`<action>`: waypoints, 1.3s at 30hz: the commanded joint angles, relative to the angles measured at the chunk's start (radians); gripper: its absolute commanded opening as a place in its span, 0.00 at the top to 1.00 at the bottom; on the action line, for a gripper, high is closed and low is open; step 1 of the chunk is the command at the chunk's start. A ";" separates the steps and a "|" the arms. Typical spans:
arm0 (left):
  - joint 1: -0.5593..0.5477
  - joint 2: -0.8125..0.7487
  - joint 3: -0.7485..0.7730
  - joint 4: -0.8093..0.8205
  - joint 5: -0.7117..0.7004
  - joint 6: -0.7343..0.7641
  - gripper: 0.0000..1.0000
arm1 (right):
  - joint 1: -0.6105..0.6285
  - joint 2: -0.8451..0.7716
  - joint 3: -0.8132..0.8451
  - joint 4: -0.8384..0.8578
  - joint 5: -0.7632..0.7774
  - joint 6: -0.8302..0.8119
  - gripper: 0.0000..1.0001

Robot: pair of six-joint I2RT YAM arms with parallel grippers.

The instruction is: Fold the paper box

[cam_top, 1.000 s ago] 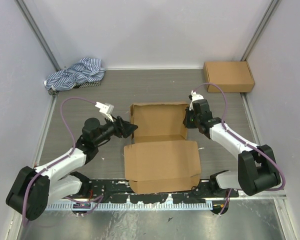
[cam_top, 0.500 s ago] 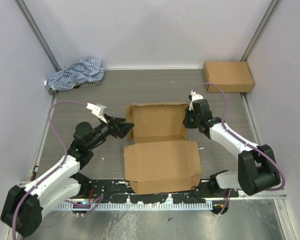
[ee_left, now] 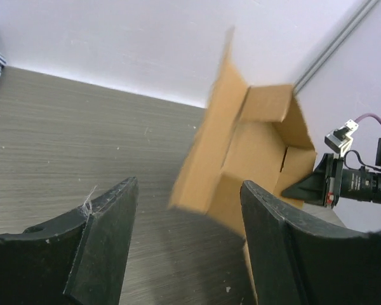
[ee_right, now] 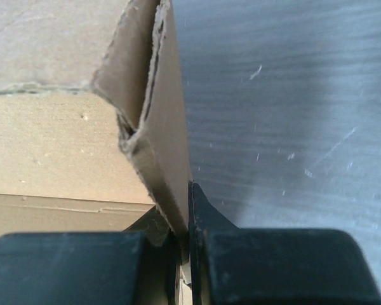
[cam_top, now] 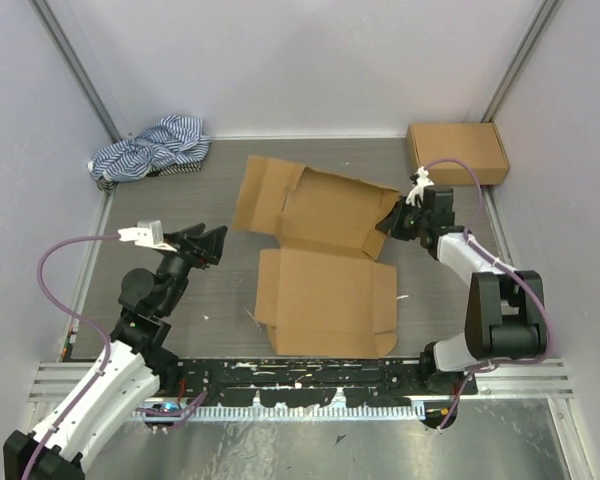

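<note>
The paper box (cam_top: pixel 325 295) lay in the middle of the overhead frame. Its lid panel was flat on the table (cam_top: pixel 180 190) toward bottom centre, and its tray half was tipped up off the surface toward upper centre with the side flaps splayed. The tray's long axis ran from upper left down toward the right of the frame.

My right gripper (cam_top: pixel 397 220) was pinched onto the tray's right-hand wall. In the right wrist view that cardboard edge (ee_right: pixel 159 140) was clamped between the closed fingers, with bare table to its right.

My left gripper (cam_top: pixel 206 244) stood wide and empty, left of the box and well apart from it, pointing toward the raised left flap. Through its wrist camera the tilted box (ee_left: pixel 241 146) showed beyond the two fingers, toward the upper right.

I judged the left arm the one to close in, since the box's free left side was nearer to it and nothing lay between them.

The striped cloth (cam_top: pixel 150 148) was bunched in the upper left corner. A second cardboard box (cam_top: pixel 458 152) sat in the upper right, near the right gripper but apart from the fold.
</note>
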 commanded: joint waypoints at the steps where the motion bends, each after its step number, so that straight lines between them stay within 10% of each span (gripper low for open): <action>1: 0.015 0.069 0.057 0.037 0.053 -0.024 0.27 | -0.083 0.094 0.073 0.261 -0.321 0.104 0.99; 28: 0.174 0.581 0.377 0.448 0.843 -0.420 0.28 | -0.056 0.108 0.111 0.243 -0.410 0.072 0.99; 39: 0.036 0.606 0.401 0.245 0.807 -0.239 0.30 | 0.001 0.052 0.126 0.126 -0.289 0.008 0.99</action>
